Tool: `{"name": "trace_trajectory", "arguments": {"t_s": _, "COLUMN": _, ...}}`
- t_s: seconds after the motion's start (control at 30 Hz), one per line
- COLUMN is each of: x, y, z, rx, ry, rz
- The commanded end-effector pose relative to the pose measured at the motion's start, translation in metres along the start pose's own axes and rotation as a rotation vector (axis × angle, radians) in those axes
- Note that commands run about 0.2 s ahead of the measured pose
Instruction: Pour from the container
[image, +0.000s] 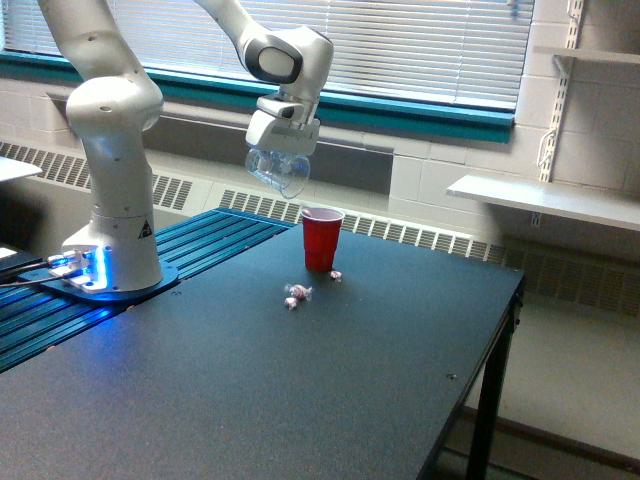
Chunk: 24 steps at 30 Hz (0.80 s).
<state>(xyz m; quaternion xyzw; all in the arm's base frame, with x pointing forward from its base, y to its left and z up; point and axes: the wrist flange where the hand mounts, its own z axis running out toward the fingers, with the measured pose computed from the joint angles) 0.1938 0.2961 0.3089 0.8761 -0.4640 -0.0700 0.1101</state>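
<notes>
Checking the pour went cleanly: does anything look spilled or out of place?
Yes. Three small wrapped pieces lie on the table instead of in the red cup: two in front, one beside its base. The clear container hangs tilted above.

The white robot gripper (282, 152) has its fingertips buried behind the small clear plastic cup (280, 170), so how the jaws stand cannot be made out. Whether anything lies inside that tilted cup is unclear through its glare. Below and to the exterior view's right of the gripper, the opaque red plastic cup (321, 238) hides its contents. Three small pinkish-white wrapped pieces (296, 295) on the dark table (300, 400) are too small to identify. The arm's upper links run off the top edge.
</notes>
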Motion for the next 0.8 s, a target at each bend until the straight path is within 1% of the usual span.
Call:
{"name": "trace_trajectory", "arguments": {"t_s": 0.03, "x": 0.007, "y": -0.006, "z": -0.006, "rx": -0.003, "ry": -0.017, "rz": 0.003}}
{"name": "trace_trajectory", "arguments": {"t_s": 0.2, "x": 0.011, "y": -0.01, "z": -0.011, "rx": 0.001, "ry": -0.02, "rz": 0.01}}
{"name": "trace_trajectory", "arguments": {"t_s": 0.33, "x": 0.015, "y": -0.014, "z": -0.014, "rx": 0.009, "ry": -0.006, "rz": 0.017}}
{"name": "trace_trajectory", "arguments": {"t_s": 0.4, "x": 0.016, "y": -0.015, "z": -0.015, "rx": 0.012, "ry": -0.013, "rz": 0.017}}
{"name": "trace_trajectory", "arguments": {"t_s": 0.63, "x": 0.022, "y": -0.02, "z": -0.019, "rx": 0.029, "ry": -0.009, "rz": 0.028}}
{"name": "trace_trajectory", "arguments": {"t_s": 0.8, "x": 0.024, "y": -0.02, "z": -0.019, "rx": 0.029, "ry": -0.007, "rz": 0.028}}
